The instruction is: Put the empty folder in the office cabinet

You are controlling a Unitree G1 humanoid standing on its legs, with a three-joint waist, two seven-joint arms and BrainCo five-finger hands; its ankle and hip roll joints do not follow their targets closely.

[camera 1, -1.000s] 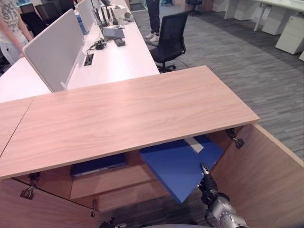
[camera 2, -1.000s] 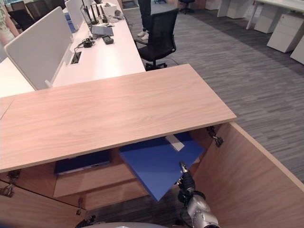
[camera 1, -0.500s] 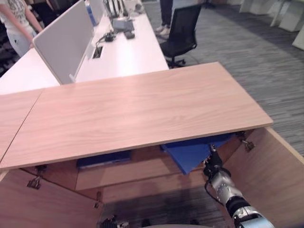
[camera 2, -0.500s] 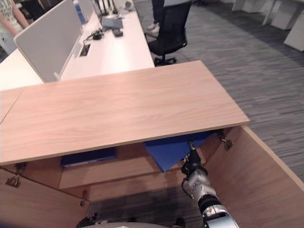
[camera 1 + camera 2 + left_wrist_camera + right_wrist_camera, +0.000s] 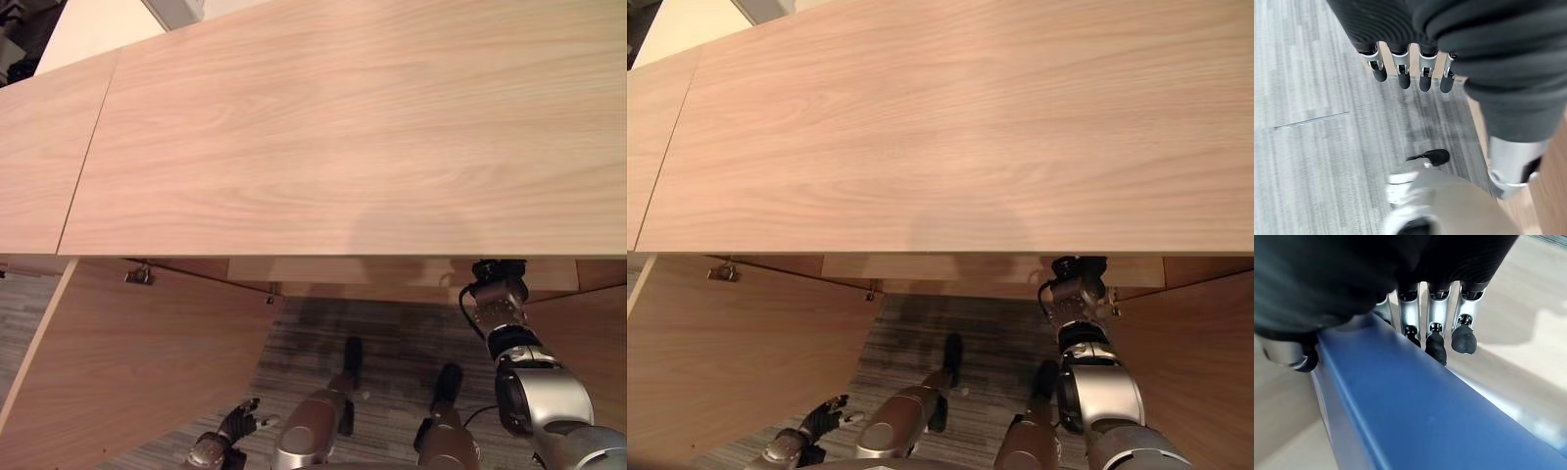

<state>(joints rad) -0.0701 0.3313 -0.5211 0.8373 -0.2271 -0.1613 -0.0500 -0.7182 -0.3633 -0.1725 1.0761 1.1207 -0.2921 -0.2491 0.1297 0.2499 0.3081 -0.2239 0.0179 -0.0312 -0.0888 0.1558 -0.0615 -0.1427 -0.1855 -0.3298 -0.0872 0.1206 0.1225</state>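
Grey ribbed carpet (image 5: 1308, 161) runs under the open cabinet front, its short pile striped in pale and dark lines. Low down beside it the left hand (image 5: 238, 423) hangs with straight, relaxed fingers (image 5: 1403, 77) and nothing in them; it looks idle.

Up at the cabinet mouth the right arm reaches in under the top, and only the dark ribbed wrist cover of the right hand (image 5: 498, 277) shows from the head views. From that arm's wrist view the blue folder (image 5: 1420, 411) lies against the hand: a smooth, stiff, matt board with a crisp straight edge. The silver, dark-tipped fingers (image 5: 1464, 335) bend down over its far side, so the hand appears to clasp it, with the thumb at its near side. The folder is therefore inside the cabinet, beneath the top, with pale wood beyond it.

Flanking the opening are the swung-out cabinet doors (image 5: 127, 362), flat light-oak laminate with small metal hinges (image 5: 138, 276) at the upper corners. A shelf edge (image 5: 343, 270) shows just under the cabinet top (image 5: 343, 127), a broad slab of the same fine-grained wood.

To place it well, I judge the folder should be kept level, slid fully onto the shelf until it rests flat, and only then released, with the hand drawn straight back clear of the hinges.
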